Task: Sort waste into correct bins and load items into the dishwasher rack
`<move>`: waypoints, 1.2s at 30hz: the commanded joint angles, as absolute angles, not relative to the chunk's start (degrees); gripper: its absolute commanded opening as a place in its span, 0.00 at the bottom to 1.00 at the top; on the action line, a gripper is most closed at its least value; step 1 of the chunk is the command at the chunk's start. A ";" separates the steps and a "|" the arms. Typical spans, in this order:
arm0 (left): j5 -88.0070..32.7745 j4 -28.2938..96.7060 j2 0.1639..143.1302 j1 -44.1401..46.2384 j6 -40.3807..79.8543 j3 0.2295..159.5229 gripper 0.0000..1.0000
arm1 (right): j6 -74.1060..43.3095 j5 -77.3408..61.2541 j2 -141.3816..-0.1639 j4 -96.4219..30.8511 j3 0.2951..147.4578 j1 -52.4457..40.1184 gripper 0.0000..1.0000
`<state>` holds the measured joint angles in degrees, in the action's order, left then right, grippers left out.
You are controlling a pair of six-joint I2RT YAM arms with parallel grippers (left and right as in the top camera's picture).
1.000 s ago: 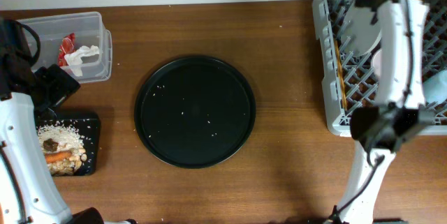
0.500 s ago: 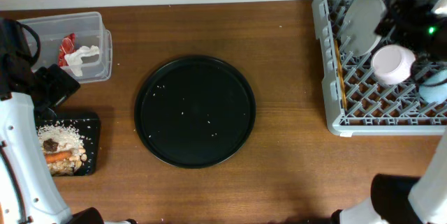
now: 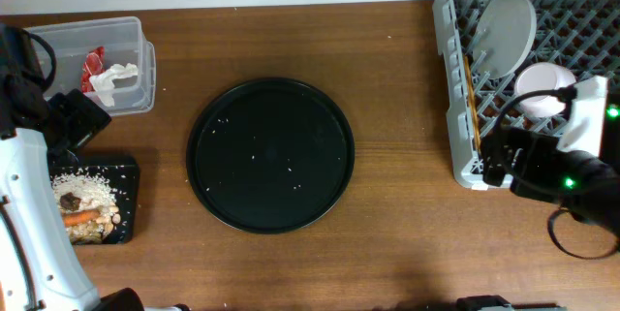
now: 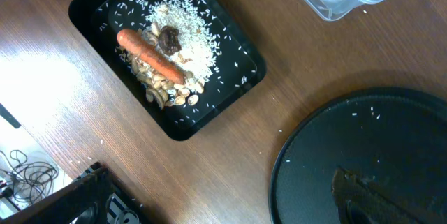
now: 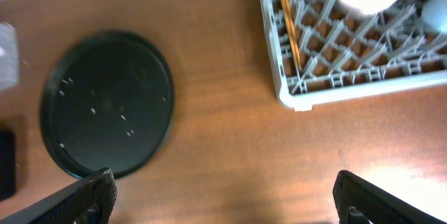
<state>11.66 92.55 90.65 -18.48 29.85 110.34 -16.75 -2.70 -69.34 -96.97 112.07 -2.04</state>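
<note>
Left gripper (image 4: 220, 196) and right gripper (image 5: 223, 197) both gape wide, empty. Sorting looks done; best to park the right arm well clear of the rack (image 5: 288, 98), avoiding its rim.

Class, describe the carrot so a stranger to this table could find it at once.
Start at the large round black tray mid-table; left of it lies a flat black rectangular tray. The carrot lies in it beside the rice: the only long, smooth, orange piece, near a small dark brown lump.
</note>
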 commanded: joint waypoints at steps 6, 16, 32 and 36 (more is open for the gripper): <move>12.47 92.64 90.96 -18.92 30.37 110.17 0.99 | -16.56 -2.79 -75.20 -97.30 109.78 -2.61 0.98; 12.45 92.64 90.96 -18.92 30.37 110.17 0.99 | -16.53 -2.37 -83.37 -97.30 109.65 -2.61 0.98; 12.45 92.64 90.96 -18.92 30.37 110.17 0.99 | -16.99 -4.12 -50.37 -63.46 72.47 -2.61 0.98; 12.45 92.64 90.96 -18.92 30.37 110.17 0.99 | -16.99 -7.57 -35.14 -45.63 48.27 -2.61 0.98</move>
<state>11.94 92.62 90.65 -18.50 29.85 110.30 -16.53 -4.23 -42.65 -53.04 61.41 -2.20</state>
